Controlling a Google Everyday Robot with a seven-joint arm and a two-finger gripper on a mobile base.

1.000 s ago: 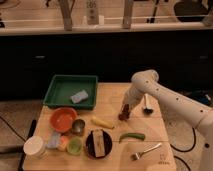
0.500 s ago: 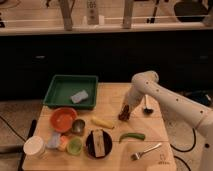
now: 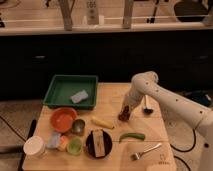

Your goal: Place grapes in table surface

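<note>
Nearest the camera, a fork (image 3: 147, 151) lies on the right part of the table surface (image 3: 112, 95), and a white cup (image 3: 34, 147) stands at the near left corner. Right of the cup sit a few small cups, one of them green (image 3: 74, 146), and then a dark plate (image 3: 99, 143) with a brown block lying on it. A green pepper (image 3: 131, 136) lies between the plate and the fork, a little farther back.

Farther in, an orange bowl (image 3: 63, 119) sits on the left with a small dark cup (image 3: 78, 125) at its right side. A yellow piece (image 3: 102, 122) lies right of that, angled across the planks.

Just beyond the pepper and right of the yellow piece, the grapes (image 3: 124, 113) hang or rest at table level as a dark red bunch. The gripper (image 3: 128, 105) comes down on them from above and slightly to the right, and its lower end meets the top of the bunch. The view is too coarse here to make out the fingers, so I cannot tell whether the jaws pinch the grapes or stand off them; the bunch's lower end seems to touch the wood.

A dark ladle-like thing (image 3: 147, 108) lies just right of the gripper. On the far left, a green tray (image 3: 71, 91) holds a pale sponge (image 3: 79, 96). The white arm (image 3: 167, 98) runs from the gripper up and off to the right.
</note>
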